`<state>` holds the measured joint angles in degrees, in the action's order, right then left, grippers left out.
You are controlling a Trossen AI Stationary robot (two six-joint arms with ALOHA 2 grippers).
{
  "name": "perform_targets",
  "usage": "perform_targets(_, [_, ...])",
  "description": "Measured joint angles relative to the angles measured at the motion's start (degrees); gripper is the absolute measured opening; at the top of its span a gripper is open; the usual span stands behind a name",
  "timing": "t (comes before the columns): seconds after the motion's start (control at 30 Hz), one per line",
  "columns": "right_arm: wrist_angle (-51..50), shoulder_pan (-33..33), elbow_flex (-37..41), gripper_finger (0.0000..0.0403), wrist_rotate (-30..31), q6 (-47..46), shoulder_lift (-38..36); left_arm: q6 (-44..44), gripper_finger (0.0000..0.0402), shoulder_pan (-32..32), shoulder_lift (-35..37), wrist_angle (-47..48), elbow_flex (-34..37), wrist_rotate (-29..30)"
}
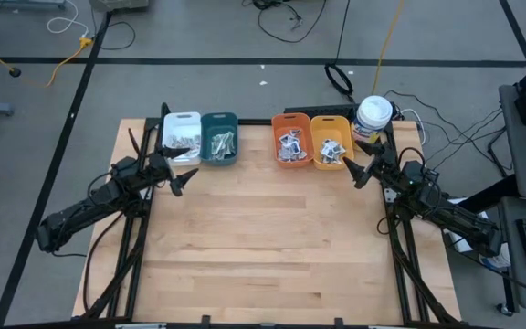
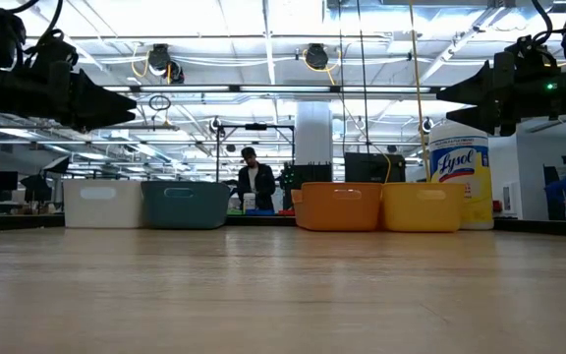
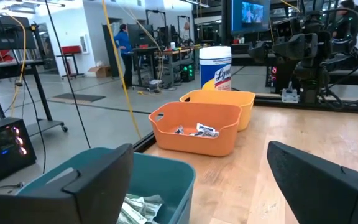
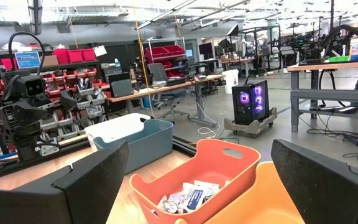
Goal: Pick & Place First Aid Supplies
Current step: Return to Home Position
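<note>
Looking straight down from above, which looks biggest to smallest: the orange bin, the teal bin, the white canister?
Largest: orange bin and teal bin, which look alike, so I won't rank them.
Smallest: white canister, seen from its top.

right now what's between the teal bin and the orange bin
Nothing: in the high view only a bare strip of wooden table separates the teal bin and the orange bin.

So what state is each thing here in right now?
White plastic bin: holding packets.
Teal plastic bin: holding packets.
Orange plastic bin: holding packets.
Yellow plastic bin: holding packets.
White canister with yellow label: upright, lid on.
Left gripper: open, empty.
Right gripper: open, empty.
</note>
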<state>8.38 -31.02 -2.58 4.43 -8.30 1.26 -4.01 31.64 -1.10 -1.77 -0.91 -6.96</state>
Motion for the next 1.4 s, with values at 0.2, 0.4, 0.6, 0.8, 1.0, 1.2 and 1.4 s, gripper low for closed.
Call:
perform_targets(0.2, [0.0, 0.0, 0.0, 0.0392, 0.0, 0.0, 0.0, 0.0, 0.0385, 0.0, 0.0, 0.0, 0.0, 0.0])
perform_targets(0.4, [0.0, 0.0, 0.0, 0.0392, 0.0, 0.0, 0.0, 0.0, 0.0377, 0.0, 0.0, 0.0, 0.0, 0.0])
perform_targets(0.6, [0.0, 0.0, 0.0, 0.0392, 0.0, 0.0, 0.0, 0.0, 0.0370, 0.0, 0.0, 0.0, 0.0, 0.0])
perform_targets(0.8, [0.0, 0.0, 0.0, 0.0392, 0.0, 0.0, 0.0, 0.0, 0.0379, 0.0, 0.0, 0.0, 0.0, 0.0])
perform_targets(1.0, [0.0, 0.0, 0.0, 0.0392, 0.0, 0.0, 0.0, 0.0, 0.0380, 0.0, 0.0, 0.0, 0.0, 0.0])
perform_targets(1.2, [0.0, 0.0, 0.0, 0.0392, 0.0, 0.0, 0.0, 0.0, 0.0370, 0.0, 0.0, 0.0, 0.0, 0.0])
perform_targets(1.4, [0.0, 0.0, 0.0, 0.0392, 0.0, 0.0, 0.0, 0.0, 0.0377, 0.0, 0.0, 0.0, 0.0, 0.0])
